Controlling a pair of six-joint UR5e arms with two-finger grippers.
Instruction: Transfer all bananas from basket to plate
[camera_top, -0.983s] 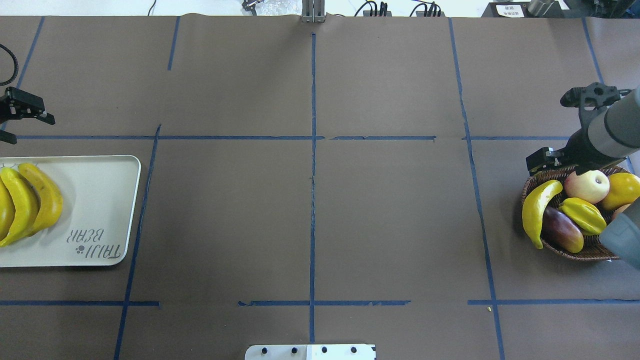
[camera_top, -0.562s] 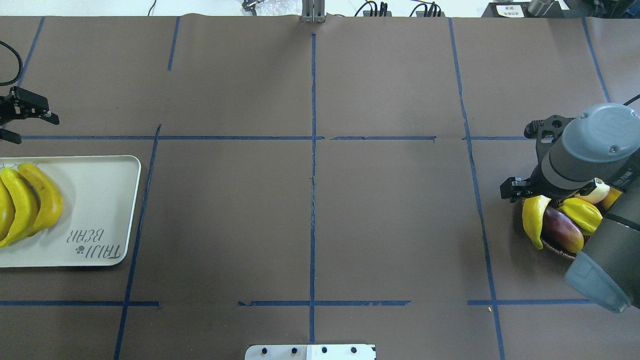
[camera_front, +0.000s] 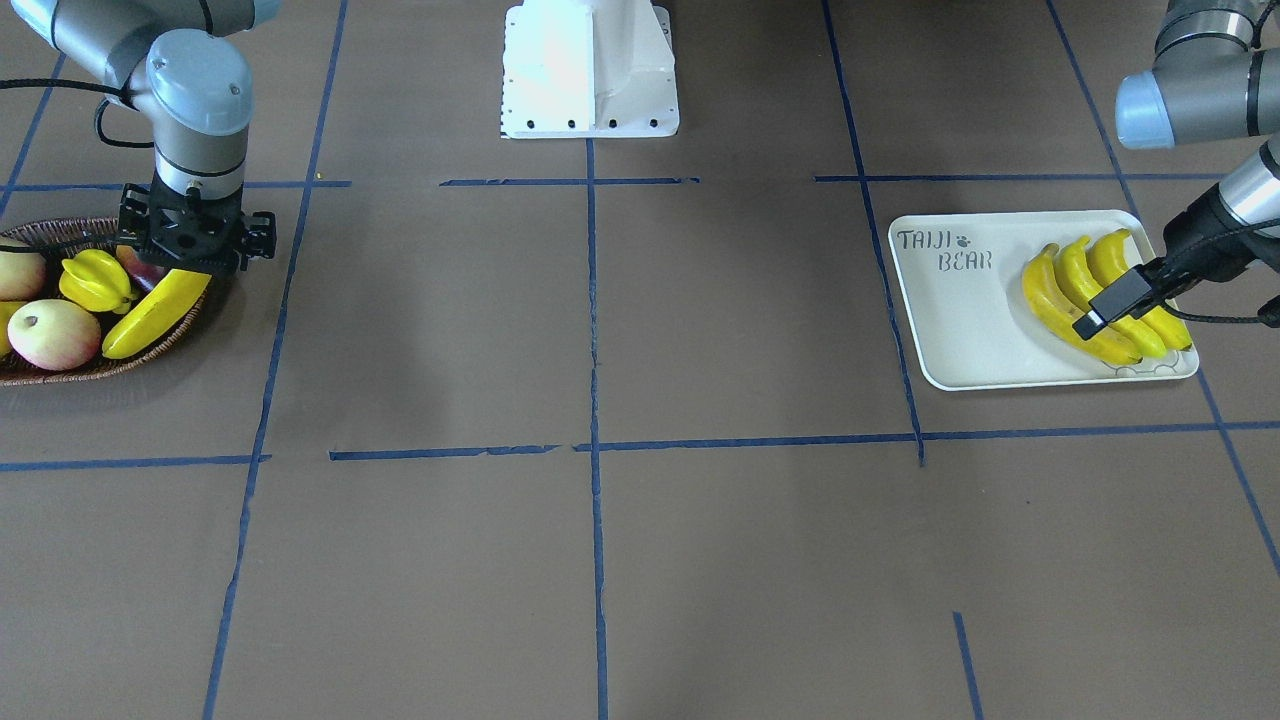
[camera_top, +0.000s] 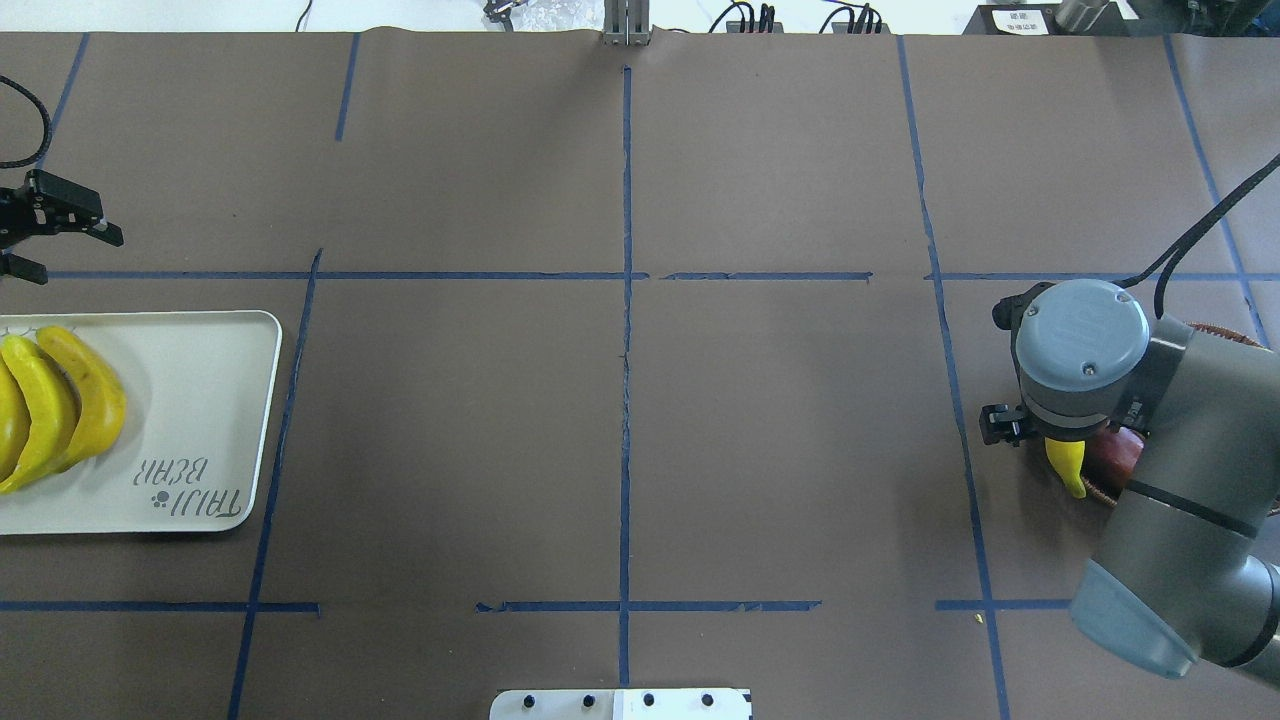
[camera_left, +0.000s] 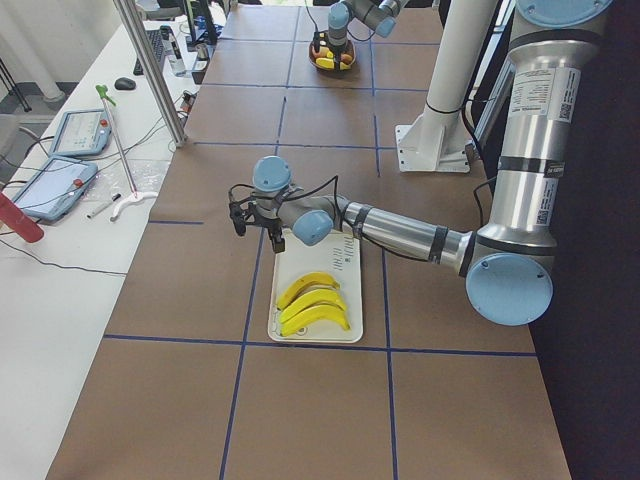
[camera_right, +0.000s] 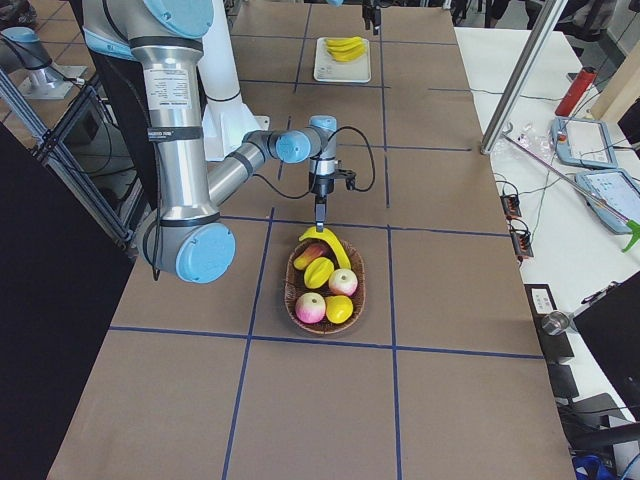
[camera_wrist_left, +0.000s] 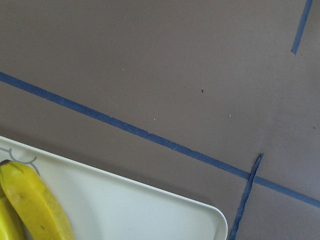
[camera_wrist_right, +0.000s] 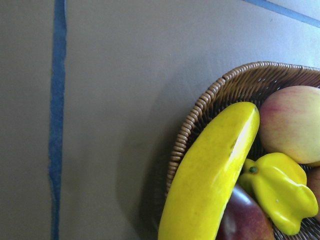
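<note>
The right jaws, spread open, are held over the banana (camera_front: 150, 312) in the basket (camera_front: 60, 378) beside a starfruit (camera_front: 95, 282) and apples (camera_front: 52, 333); the left jaws are spread open near the plate (camera_front: 960, 330) bearing three bananas (camera_front: 1062, 303).

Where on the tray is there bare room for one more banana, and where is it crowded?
The plate is bare between the TAIJI BEAR lettering and the three bananas packed at its other end; that end is crowded. The basket is full too: the fourth banana lies at its rim against a starfruit.
</note>
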